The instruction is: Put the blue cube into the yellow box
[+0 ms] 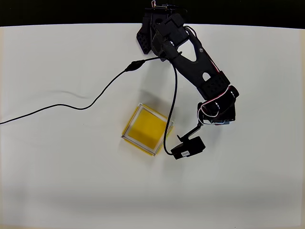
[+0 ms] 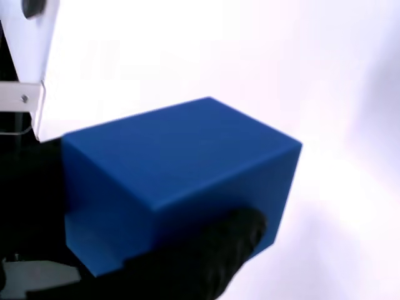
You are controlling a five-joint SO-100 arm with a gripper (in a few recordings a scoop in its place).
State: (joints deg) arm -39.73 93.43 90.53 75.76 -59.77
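In the wrist view, the tool (image 2: 150, 250) is gripping the blue cube (image 2: 181, 175), its fingers closed across opposite plain faces. The cube appears rigid, light and smooth; a flat-face hold looks adequate. Beyond, overhead, the yellow box (image 1: 145, 129) is sitting on the white counter (image 1: 57, 181), just left of the arm.

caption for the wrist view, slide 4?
Wrist view: blue cube held between the black fingers of the tool, above a white table.
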